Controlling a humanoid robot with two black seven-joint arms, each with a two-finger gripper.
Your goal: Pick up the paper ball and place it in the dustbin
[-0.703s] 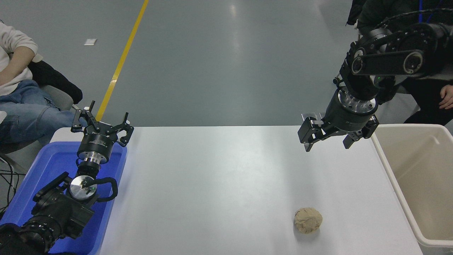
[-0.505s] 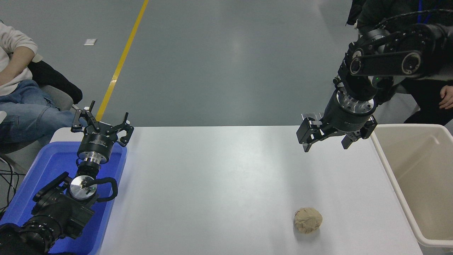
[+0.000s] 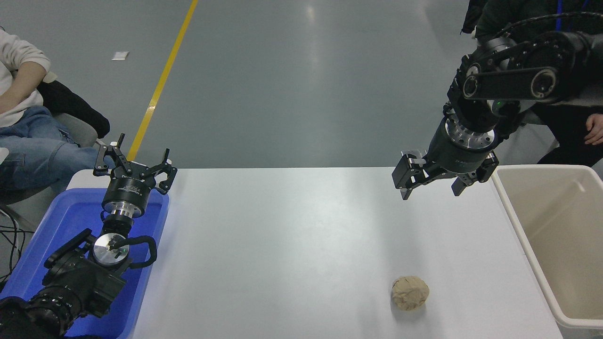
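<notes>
Right gripper hangs over the white table, jaws spread wide, nothing between them, not touching anything. Paper ball lies on the table nearer the camera than the claw, well apart from it, slightly to its left side. Dustbin stands just beside the claw on its right, rim close to the far finger. Left gripper parked far to the claw's left over a blue tray, fingers splayed, also empty. Person's hand beyond the claw, upper right.

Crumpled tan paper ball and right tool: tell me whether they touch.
Apart. The head view shows the right tool open near the table's far edge, with bare white table between it and the crumpled tan paper ball.
</notes>
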